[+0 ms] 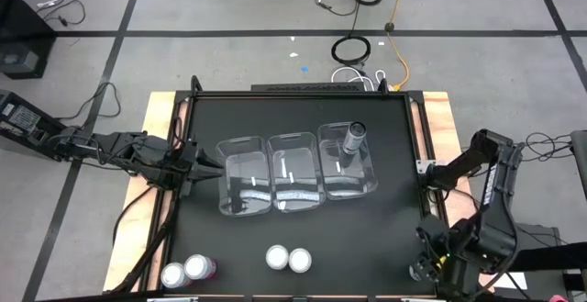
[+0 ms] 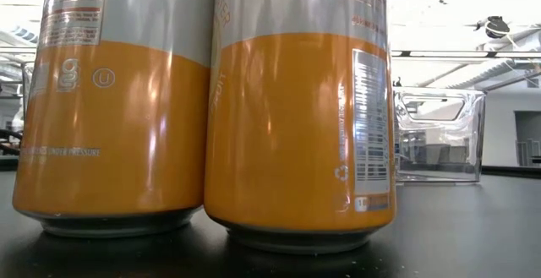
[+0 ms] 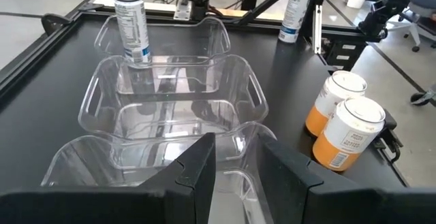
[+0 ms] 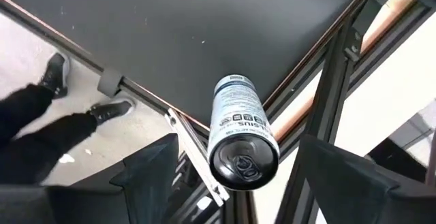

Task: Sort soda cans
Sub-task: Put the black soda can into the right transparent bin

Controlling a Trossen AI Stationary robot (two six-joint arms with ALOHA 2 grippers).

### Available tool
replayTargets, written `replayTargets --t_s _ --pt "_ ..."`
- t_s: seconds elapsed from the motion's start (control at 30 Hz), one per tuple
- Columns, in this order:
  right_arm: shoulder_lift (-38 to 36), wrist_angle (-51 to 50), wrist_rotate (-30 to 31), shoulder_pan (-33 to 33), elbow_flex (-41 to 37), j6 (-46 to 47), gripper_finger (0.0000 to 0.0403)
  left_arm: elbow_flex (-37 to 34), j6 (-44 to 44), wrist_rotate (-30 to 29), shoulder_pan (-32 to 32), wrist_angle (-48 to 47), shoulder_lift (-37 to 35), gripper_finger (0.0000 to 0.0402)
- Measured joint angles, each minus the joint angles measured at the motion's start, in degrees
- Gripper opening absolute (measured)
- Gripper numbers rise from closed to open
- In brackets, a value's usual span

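Observation:
Three clear bins [image 1: 295, 173] stand in a row mid-table. One grey can [image 1: 353, 140] stands upright in the right bin. Two orange cans [image 1: 288, 259] stand near the table's near edge, and two pink cans [image 1: 187, 270] stand at its near left corner. My right gripper [image 4: 238, 152] is open at the near right corner, pointing down, well above a second grey can [image 4: 240, 125]. That can [image 3: 294, 13] stands upright on the table. My left gripper [image 3: 238, 173] is open, level, high above the left bin's left side.
The table has a raised frame along its edges [image 1: 417, 146]. A person's legs and shoes [image 4: 48, 108] show on the floor beyond the near right corner. Cables [image 1: 353, 50] lie on the floor past the far edge. In the low view the orange cans [image 2: 296, 117] fill most of the picture.

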Motion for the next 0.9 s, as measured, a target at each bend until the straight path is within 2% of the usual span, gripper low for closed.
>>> replayTargets --t_s 0.33,0.43,0.53,0.9 --pt "-0.1 4.1 -0.2 0.7 -2.0 -10.4 0.0297 0.0 -0.1 0.0 0.0 0.1 0.0 0.0116" --pt "0.0 8.9 -4.8 1.0 -6.0 -15.1 0.0297 0.0 -0.1 0.0 0.0 0.1 0.0 0.0116" --pt "0.0 11.7 -8.1 1.3 -9.3 -16.1 0.0297 0.0 -0.2 0.0 0.0 0.1 0.0 0.0116" --pt "0.0 16.1 -8.8 4.3 -15.1 -18.8 0.0297 0.0 -0.2 0.0 0.0 0.1 0.0 0.0116"
